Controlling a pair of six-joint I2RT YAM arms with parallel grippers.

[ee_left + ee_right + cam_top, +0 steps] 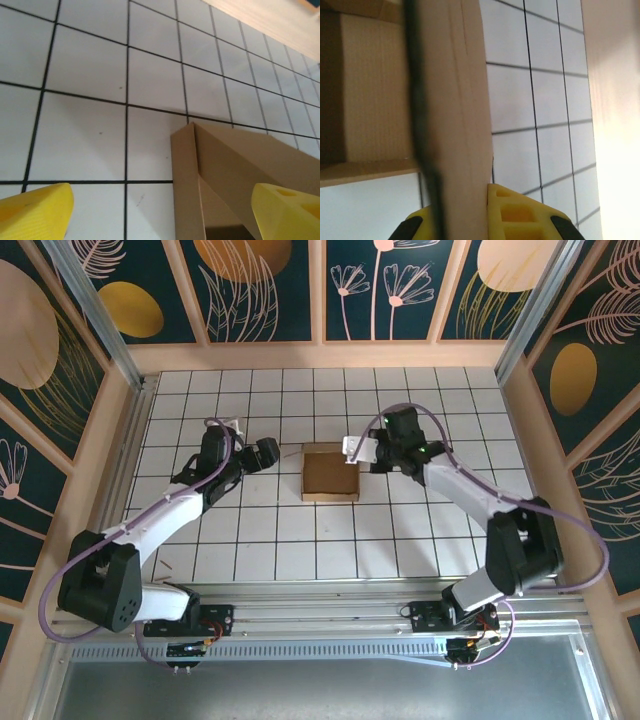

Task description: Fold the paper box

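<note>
The paper box [328, 475] is a small brown cardboard box with raised walls, standing in the middle of the white tiled table. My right gripper [356, 452] is at the box's right wall, near its far corner. In the right wrist view its yellow fingers [520, 215] are shut on that cardboard wall [465, 100]. My left gripper [272, 453] is just left of the box and open. In the left wrist view its two yellow fingertips [35, 212] stand wide apart, with a corner of the box [200, 160] between them and untouched.
Wooden walls [320, 355] with dark painted panels close the table in at the back and both sides. A metal rail [320, 595] runs along the near edge by the arm bases. Bare tiles [300, 540] lie in front of the box.
</note>
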